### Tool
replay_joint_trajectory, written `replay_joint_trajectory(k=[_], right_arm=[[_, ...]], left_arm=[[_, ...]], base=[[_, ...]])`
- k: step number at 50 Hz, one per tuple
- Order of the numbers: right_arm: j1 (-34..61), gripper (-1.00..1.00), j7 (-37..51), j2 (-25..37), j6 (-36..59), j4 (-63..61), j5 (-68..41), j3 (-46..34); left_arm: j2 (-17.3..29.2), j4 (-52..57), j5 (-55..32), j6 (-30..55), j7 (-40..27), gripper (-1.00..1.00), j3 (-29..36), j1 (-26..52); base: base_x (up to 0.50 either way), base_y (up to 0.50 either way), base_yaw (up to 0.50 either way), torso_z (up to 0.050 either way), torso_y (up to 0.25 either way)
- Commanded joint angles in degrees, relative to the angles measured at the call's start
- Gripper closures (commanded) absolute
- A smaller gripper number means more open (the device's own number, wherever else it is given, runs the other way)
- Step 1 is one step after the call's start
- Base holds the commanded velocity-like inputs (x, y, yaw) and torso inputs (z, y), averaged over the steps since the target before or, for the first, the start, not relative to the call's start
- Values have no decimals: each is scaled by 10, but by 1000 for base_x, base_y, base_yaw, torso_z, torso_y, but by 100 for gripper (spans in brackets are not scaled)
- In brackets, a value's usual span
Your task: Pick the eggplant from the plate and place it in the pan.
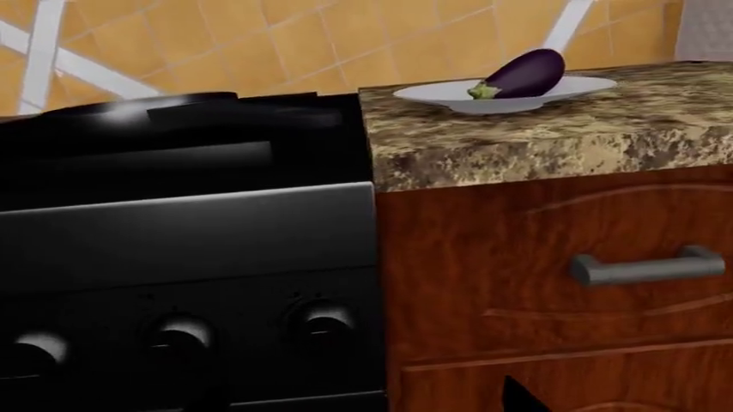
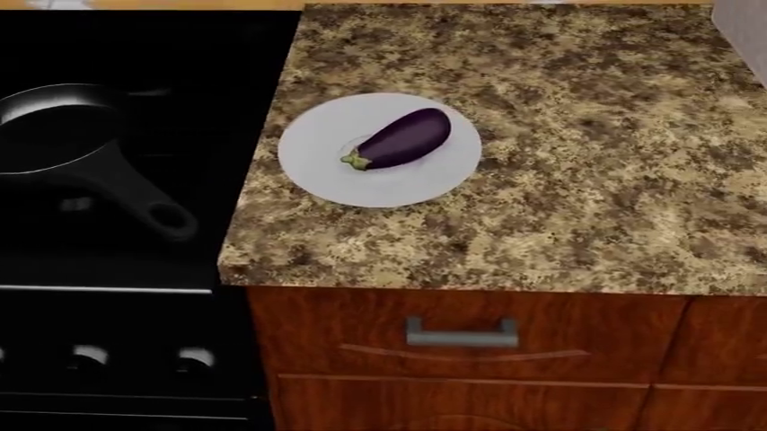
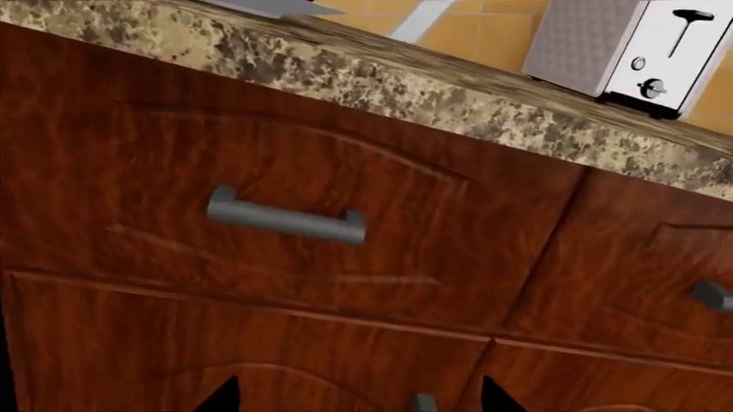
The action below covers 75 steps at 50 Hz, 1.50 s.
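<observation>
Nothing done yet, by the look of it. At far left on the dark stovetop [image 2: 144, 260], round black frying pan [image 2: 54, 126] with long looped handle, empty. Just right of that, near the edge of the speckled granite tabletop [image 2: 576, 180], plain round white plate [image 2: 314, 157] carrying the glossy dark purple eggplant [image 2: 405, 138], green stem cap toward the pan. Below, brown wooden drawer [image 2: 359, 328] with grey bar handle [image 2: 462, 334]. Neither hand visible from the head; only dark tips at wrist-view edges, so openness impossible to tell, nothing visibly held. Reach, grasp, carry and placement all left.
</observation>
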State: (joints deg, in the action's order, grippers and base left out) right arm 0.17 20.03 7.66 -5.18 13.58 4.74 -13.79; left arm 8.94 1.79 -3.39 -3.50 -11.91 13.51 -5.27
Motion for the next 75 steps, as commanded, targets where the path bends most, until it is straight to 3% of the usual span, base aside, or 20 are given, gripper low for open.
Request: replay_joint_trajectory(k=[1,6,10,13,17,23,38,75], right_arm=[[8,-100,-18,-10,-5,-1,-2,8],[10,-100,-16,-7,-2,-8,-6,7],[3,-100,-27,8,62,-81,-8,12],[-16,-100,-46,39,183,-241,9,19],[-32,-100,-104,81,348,-461,-47,71],[-8,-100,-125,113,503,-626,-66,107],[23,-100,-137,113,523,-655,-93,143],[23,-100,-129,113,521,-651,-104,152]], left_arm=[[-6,-17,6,6,12,-100,-12,16],[-3,-19,4,10,7,-100,-15,21],[20,61,-9,87,6,-100,-29,16],[62,212,-72,211,14,-100,-77,8],[125,423,-150,402,4,-100,-151,25],[168,558,-242,564,-19,-100,-230,79],[200,571,-291,615,-57,-100,-246,140],[238,565,-336,611,-82,-100,-231,174]], base=[[0,-500,0,0,0],[0,-378,0,0,0],[0,0,0,0,0],[0,0,0,0,0],[0,0,0,0,0],[0,0,0,0,0],[34,0,0,0,0],[500,0,0,0,0]])
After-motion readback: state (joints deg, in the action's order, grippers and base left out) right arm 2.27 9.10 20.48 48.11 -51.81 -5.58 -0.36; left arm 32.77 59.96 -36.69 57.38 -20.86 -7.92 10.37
